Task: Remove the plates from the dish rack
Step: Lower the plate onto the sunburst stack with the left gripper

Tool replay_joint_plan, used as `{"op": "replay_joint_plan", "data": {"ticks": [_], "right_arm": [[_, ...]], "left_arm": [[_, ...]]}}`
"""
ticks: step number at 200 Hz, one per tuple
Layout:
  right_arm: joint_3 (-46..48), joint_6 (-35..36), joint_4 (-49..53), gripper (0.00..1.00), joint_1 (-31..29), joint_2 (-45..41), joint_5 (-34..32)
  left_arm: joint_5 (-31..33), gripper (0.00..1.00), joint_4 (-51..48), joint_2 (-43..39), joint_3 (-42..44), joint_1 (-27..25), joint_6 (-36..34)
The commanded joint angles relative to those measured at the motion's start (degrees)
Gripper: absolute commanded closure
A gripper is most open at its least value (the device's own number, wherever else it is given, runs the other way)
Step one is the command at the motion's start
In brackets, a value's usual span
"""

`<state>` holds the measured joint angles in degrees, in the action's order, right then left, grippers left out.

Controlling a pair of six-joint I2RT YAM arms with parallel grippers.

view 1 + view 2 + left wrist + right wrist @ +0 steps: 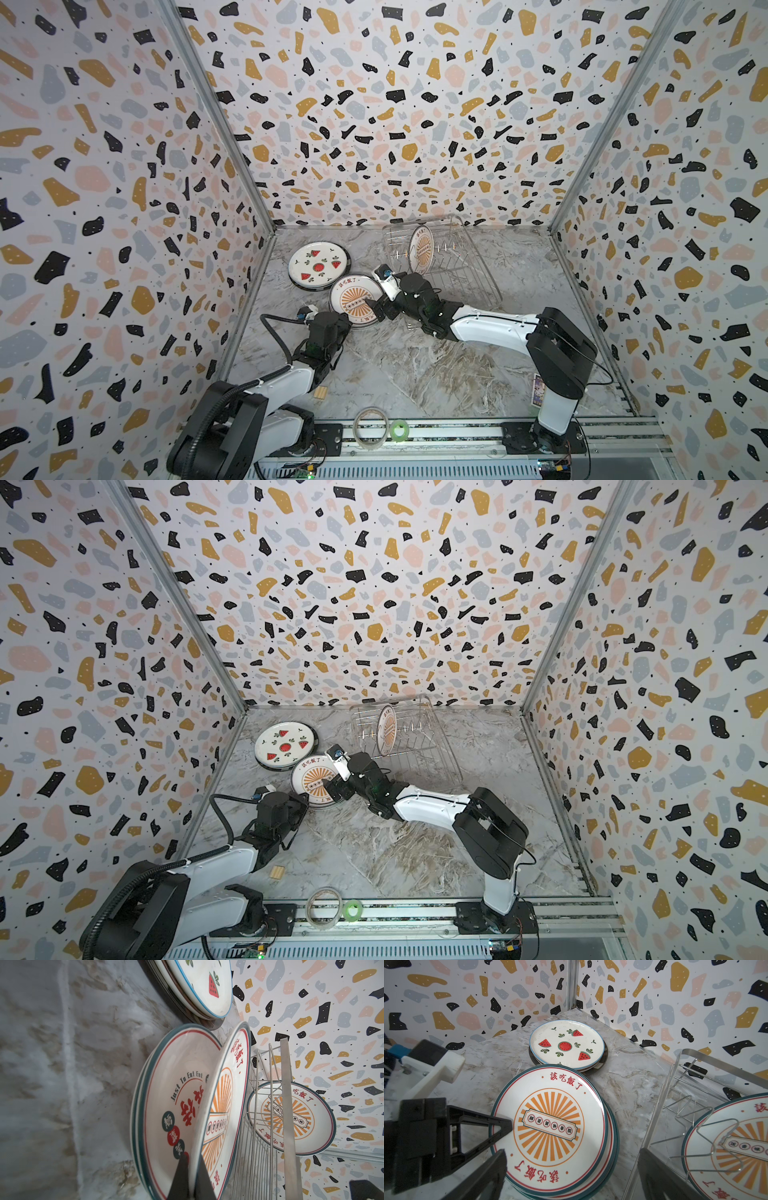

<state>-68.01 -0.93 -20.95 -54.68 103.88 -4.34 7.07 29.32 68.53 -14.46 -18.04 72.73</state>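
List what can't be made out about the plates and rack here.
Stack under the watermelon plate: count hidden by that plate, both top views.
Stack under the sunburst plate, gripped by the left end effector: only rims show, right wrist view.
Dish rack: near end partly hidden by the right arm, both top views.
Racked plate: cut off by the frame edge, right wrist view.

Stacks lying left of the dish rack (457, 274)
One plate (421, 249) is standing in the rack; the near stack (353, 299) is sitting just before the far stack (318, 262).
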Motion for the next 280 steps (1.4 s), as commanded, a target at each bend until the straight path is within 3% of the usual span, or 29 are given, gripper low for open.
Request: {"op": "replay_joint_plan", "data": {"ticks": [1, 67, 88, 107, 180, 213, 280], "right_arm": [[-1.7, 0.2, -0.3, 0.01, -0.2, 0.1, 0.0], [-4.5, 1.1, 2.7, 0.01, -0.9, 2.1, -3.7], [-4.4, 1.3, 2.6, 0.01, -1.1, 2.0, -4.3], [-3.8, 1.3, 2.1, 0.01, -1.2, 1.7, -4.3], [-1.7, 1.2, 0.4, 0.01, -1.2, 0.2, -4.7], [-1.4, 1.1, 0.1, 0.01, -1.2, 0.0, -4.7], [-1.6, 1.5, 0.2, 0.01, -1.2, 0.3, -5.3]], "left_arm": [[1.2, 1.0, 3.3, 1.1, -2.2, 0.3, -0.1], [0.4, 1.0, 4.7, 4.7, -2.9, 0.3, -0.3], [0.5, 0.95, 5.0, 4.7, -2.7, 0.3, -0.3], [0.7, 0.8, 5.2, 4.6, -2.8, 0.3, -0.5], [3.2, 0.68, 4.2, 3.7, -2.4, 0.3, -0.9], [6.4, 0.56, 3.0, 3.2, -2.7, 0.3, -1.6], [8.1, 0.56, 2.6, 3.9, -3.2, 0.3, -2.9]]}}
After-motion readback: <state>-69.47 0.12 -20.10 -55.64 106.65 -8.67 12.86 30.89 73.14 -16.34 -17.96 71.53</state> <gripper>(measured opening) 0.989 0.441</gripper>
